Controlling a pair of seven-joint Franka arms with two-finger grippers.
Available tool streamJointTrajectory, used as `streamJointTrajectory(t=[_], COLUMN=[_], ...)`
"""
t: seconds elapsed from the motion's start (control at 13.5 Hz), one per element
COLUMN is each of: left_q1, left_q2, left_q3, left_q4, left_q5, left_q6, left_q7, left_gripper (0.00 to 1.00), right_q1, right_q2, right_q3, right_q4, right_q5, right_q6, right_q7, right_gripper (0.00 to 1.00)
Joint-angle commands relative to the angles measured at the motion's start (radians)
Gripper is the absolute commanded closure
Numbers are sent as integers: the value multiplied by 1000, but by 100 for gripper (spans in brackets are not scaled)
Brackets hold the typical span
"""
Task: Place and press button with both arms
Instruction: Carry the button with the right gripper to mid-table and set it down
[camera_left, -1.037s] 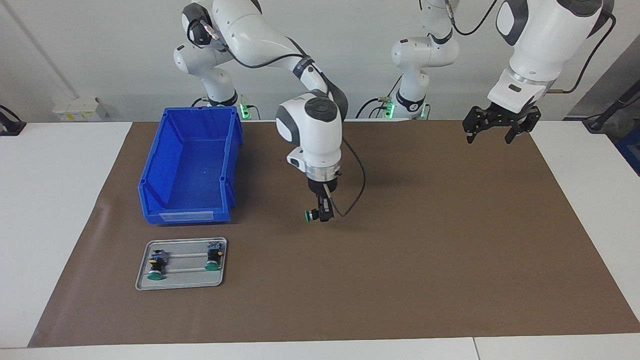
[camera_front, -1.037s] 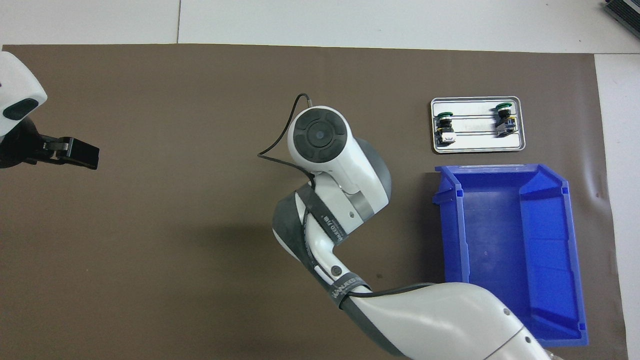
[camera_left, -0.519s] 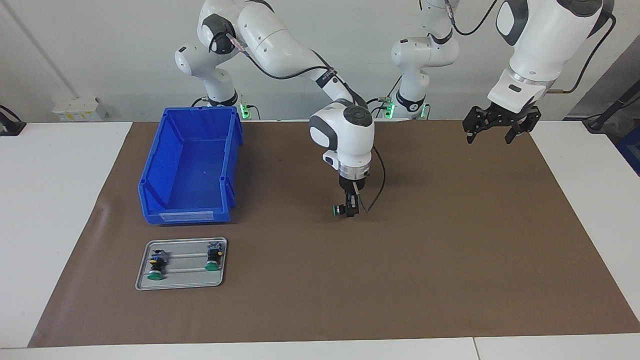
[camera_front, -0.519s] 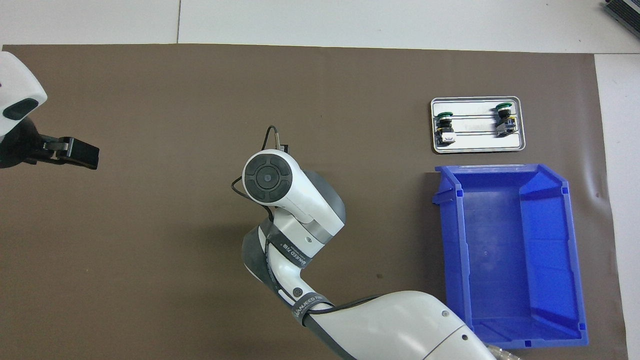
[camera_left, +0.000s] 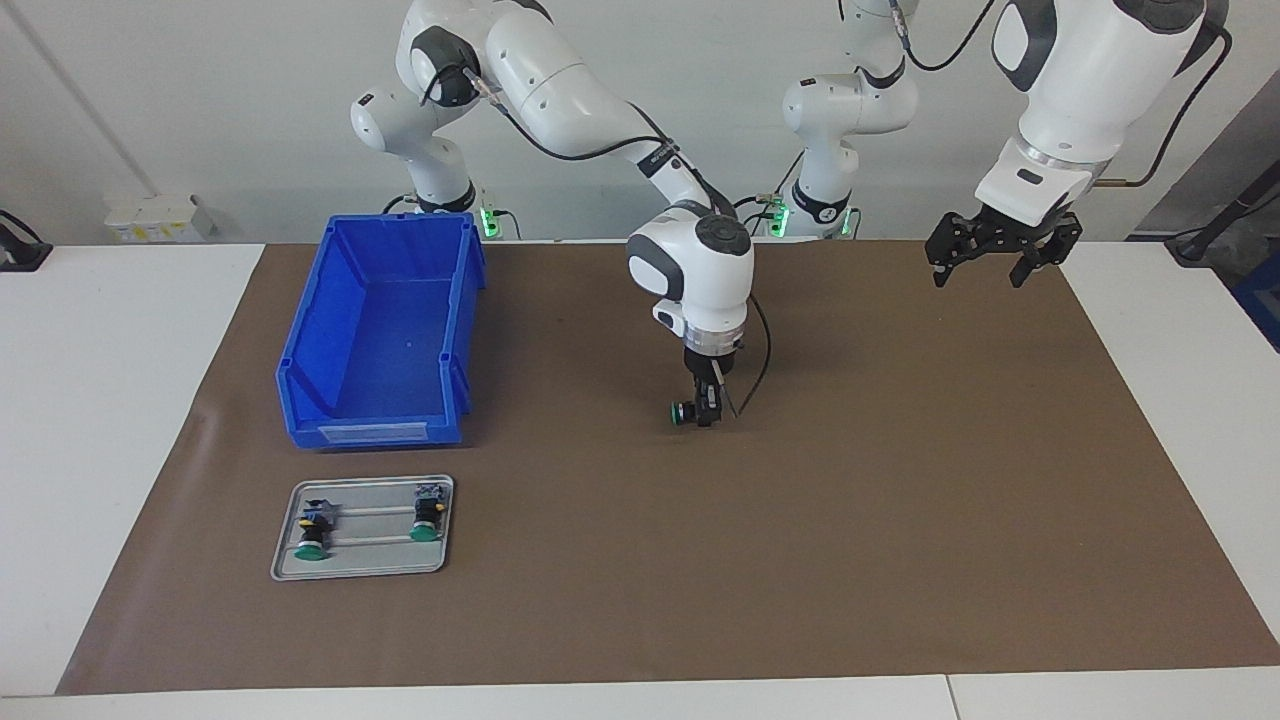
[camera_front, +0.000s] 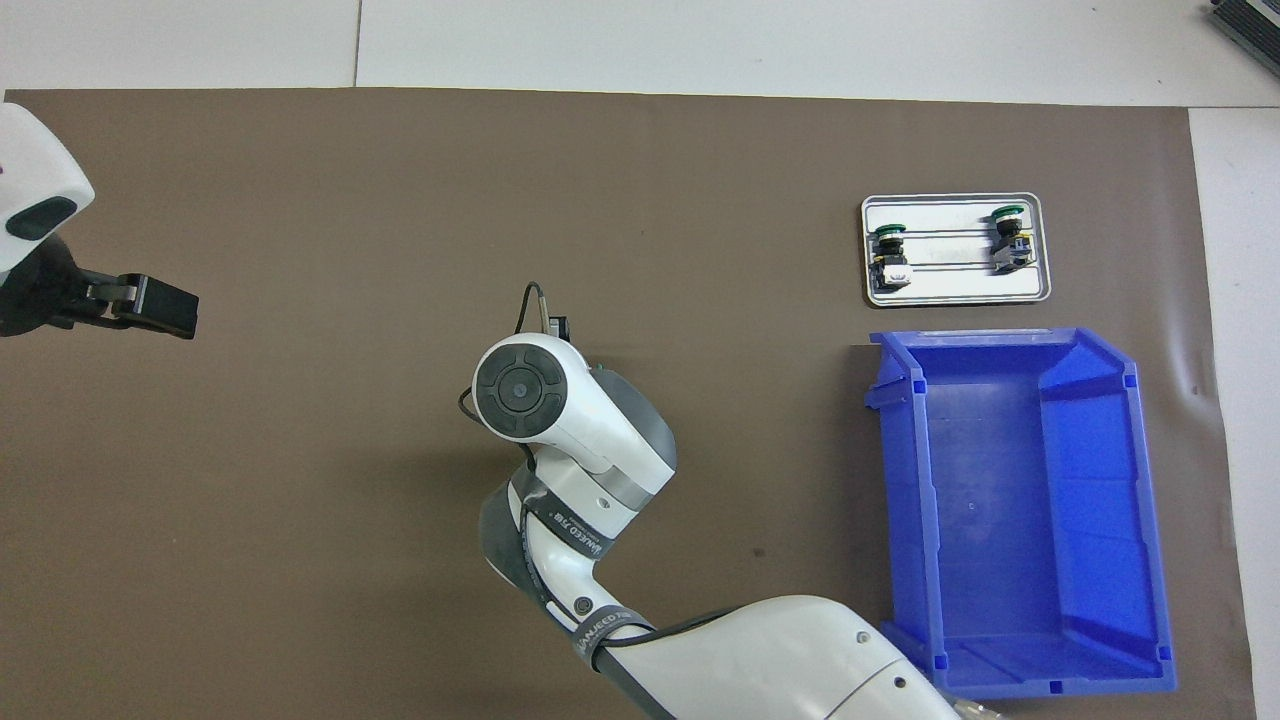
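— So, starting at the left arm's end: what was there?

— The left gripper (camera_left: 1000, 258) hung in the air over the brown mat, about halfway out from the robots, at the left arm's end of the table (camera_left: 110, 400). Its fingers (camera_left: 941, 262) stood apart and held nothing. That arm waited.

— And at the right arm's end?

— A blue bin (camera_left: 375, 432) sat on the mat, its back wall close to the robots' edge. Its open inside was bare blue plastic.

— Where was the button?

— The button (camera_left: 682, 411) was near the middle of the mat, farther from the robots than the bin's back wall and about level with the bin's front. It lay on its side, down at the mat, with the green cap pointing toward the right arm's end. The right gripper (camera_left: 706, 414) pointed straight down right at its black body, touching or nearly so.

— Clamped on it, or let go?

— I could not tell. From above, the arm's wrist covered both.

— Anything farther out?

— A small metal tray (camera_left: 362, 562) lay just in front of the bin, farther from the robots. On it were two other green-capped switches (camera_left: 312, 536), one toward each end, well apart, caps pointing away from the robots.
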Motion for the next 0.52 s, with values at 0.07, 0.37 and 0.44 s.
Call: streamJointTrajectory(t=[0.07, 0.37, 0.44], left_q1=[-6, -8, -18], left_q2=[-5, -6, -17], left_q3=[4, 3, 3], left_q4=[10, 10, 3], left_q5=[20, 20, 20], left_q6=[-21, -32, -43], left_q7=[5, 6, 5], left_gripper=[0, 0, 0], right_q1=[-14, -54, -80], right_q2=[-18, -51, -83], right_q3=[0, -6, -4], right_q4=[8, 10, 0], right_q5=[-70, -103, -98], right_q6=[20, 19, 20], right_q7=[-16, -252, -350], right_gripper=[0, 0, 0])
